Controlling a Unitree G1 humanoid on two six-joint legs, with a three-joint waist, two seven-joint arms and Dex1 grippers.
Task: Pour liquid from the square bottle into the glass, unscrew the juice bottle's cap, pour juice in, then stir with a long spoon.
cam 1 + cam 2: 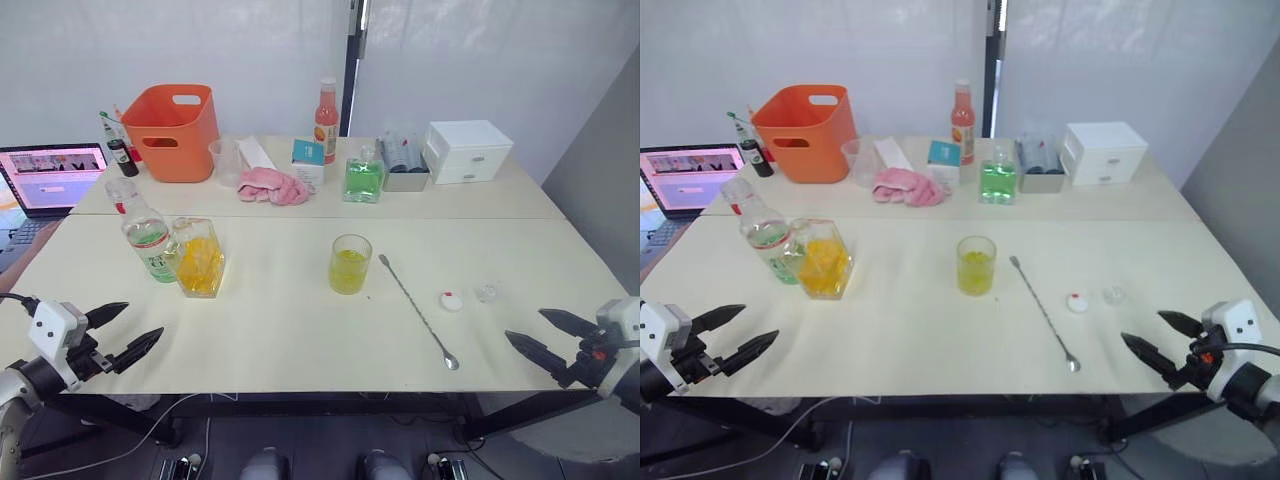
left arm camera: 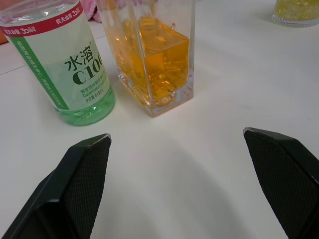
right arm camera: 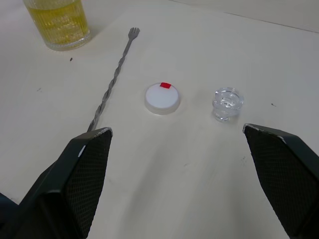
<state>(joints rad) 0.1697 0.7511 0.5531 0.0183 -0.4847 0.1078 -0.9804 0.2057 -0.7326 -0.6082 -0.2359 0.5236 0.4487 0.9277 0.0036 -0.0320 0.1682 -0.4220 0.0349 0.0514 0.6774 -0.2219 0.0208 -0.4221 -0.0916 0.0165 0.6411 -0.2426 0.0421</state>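
The left gripper (image 1: 122, 333) is spread open above the table's (image 1: 280, 330) near left edge, holding nothing. The right gripper (image 1: 540, 337) is likewise spread open at the near right edge. The square bottle (image 1: 198, 258) stands touching the juice bottle (image 1: 147, 237), left of center. The glass (image 1: 350, 264) holds yellow liquid at center. The long spoon (image 1: 418, 311) lies flat between the glass and the white cap (image 1: 452, 301). A clear stopper (image 1: 486, 293) sits just beside the cap.

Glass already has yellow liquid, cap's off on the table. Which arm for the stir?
Right, probably. The long spoon lies on the table on the robot's right side of the glass, and the open right gripper hangs nearest its bowl end. The open left gripper sits near the juice bottle.
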